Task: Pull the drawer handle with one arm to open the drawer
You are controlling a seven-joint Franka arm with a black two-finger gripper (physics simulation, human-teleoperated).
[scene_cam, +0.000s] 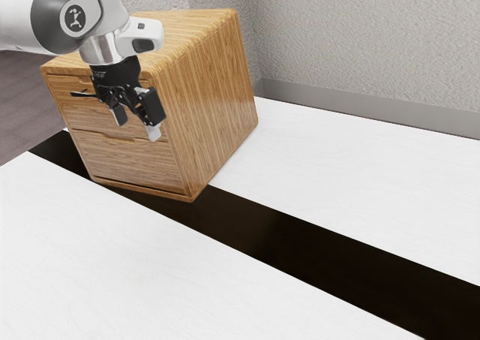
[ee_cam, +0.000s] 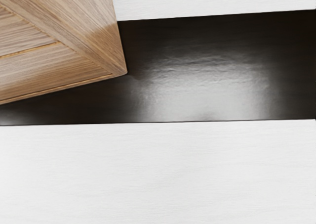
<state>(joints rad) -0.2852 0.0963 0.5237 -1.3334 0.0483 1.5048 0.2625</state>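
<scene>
A wooden cabinet [scene_cam: 202, 85] stands at the back of the exterior view's left, with two drawer fronts on the face turned toward that left. The upper drawer [scene_cam: 86, 113] carries a small dark handle [scene_cam: 79, 93] and looks flush with the cabinet. My black gripper [scene_cam: 139, 128] hangs just in front of that face, to the right of the handle and a little lower. It is open, with nothing between its fingers. In the wrist view the cabinet's lower corner [ee_cam: 59, 46] lies off to one side below my hand.
The cabinet sits partly on a glossy black strip [scene_cam: 315, 242] that crosses the white table [scene_cam: 112, 265] diagonally. A grey textured wall [scene_cam: 375, 32] with a baseboard runs behind. In the wrist view the black strip [ee_cam: 212, 70] and the white tabletop [ee_cam: 158, 174] lie beneath the hand.
</scene>
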